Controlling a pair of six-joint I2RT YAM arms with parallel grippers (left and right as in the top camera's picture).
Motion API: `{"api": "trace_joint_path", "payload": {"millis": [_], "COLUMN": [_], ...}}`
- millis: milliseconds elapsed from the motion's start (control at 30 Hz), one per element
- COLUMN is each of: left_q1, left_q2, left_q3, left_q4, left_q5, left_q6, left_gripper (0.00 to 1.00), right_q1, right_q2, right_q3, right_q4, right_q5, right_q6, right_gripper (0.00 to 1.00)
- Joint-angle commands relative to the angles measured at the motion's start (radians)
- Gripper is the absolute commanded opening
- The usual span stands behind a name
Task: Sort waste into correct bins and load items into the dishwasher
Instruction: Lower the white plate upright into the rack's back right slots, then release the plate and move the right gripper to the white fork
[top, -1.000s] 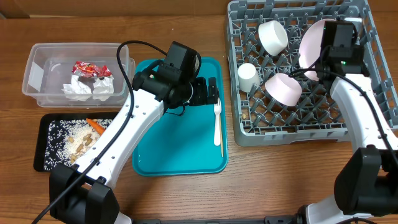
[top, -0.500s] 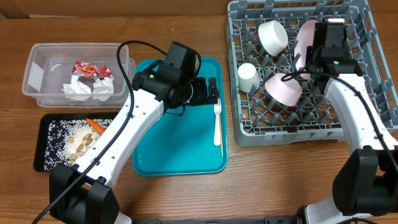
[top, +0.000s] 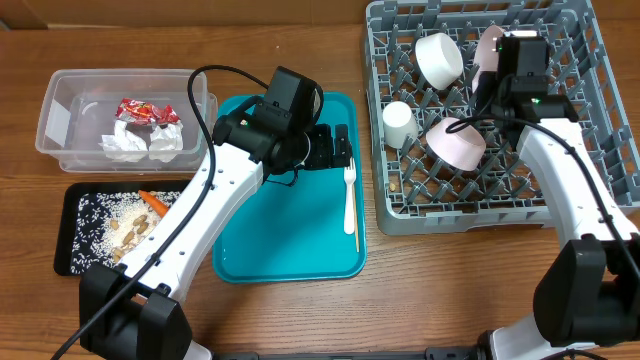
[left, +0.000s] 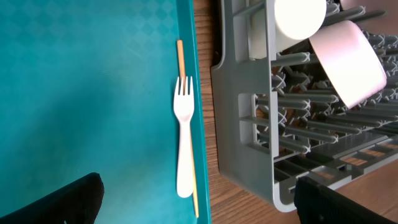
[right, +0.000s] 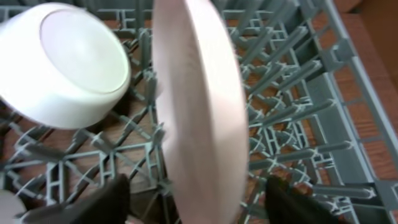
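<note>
The right pincer has shifted left across the dish rack and sprung its fingers apart, so the plate now stands on edge between the pegs, touched by neither finger; that item is judged loaded. The left pincer hangs with fingers spread wide over the teal tray, where 1 fork and 1 stick lie side by side, not yet loaded. Count: rack, 1 plate, 2 bowls and 1 cup; clear tub, 1 red wrapper plus crumpled napkins; black tray, 1 carrot among food scraps.
</note>
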Motion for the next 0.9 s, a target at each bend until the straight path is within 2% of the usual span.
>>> {"api": "trace_joint_path", "payload": {"millis": [0,100,200,267,567,667,867], "left_q1": [0.005,0.005,0.005,0.005,0.005,0.005,0.005], "left_q2": [-0.017,-0.017,-0.017,-0.017,-0.017,-0.017,-0.017], "left_q3": [0.023,0.023,0.023,0.023,0.023,0.023,0.023], "left_q4": [0.004,0.004,0.004,0.004,0.004,0.004,0.004], "left_q5": [0.001,0.001,0.001,0.001,0.001,0.001,0.005], "left_q6": [0.013,0.013,0.013,0.013,0.013,0.013,0.012], "left_gripper": [1.0,1.0,1.0,1.0,1.0,1.0,1.0], "right_q1": [0.002,0.002,0.002,0.002,0.002,0.002,0.002], "right_q2": [0.001,-0.025,-0.073,-0.111,-0.246,-0.262,-0.263], "right_q3": [-0.001,0.003,0.013,0.015,0.015,0.015,0.015], "right_q4": [0.002,0.002,-0.004,-0.005,-0.095,-0.2,-0.388], "right_q5": [-0.024,-0.023,-0.018,-0.018,-0.048,-0.19,-0.618], "right_q6": [0.005,0.021,0.077,0.079,0.196,0.267,0.274], "right_gripper": [0.76,0.78,0.88,0.9,0.94,1.0,1.0]}}
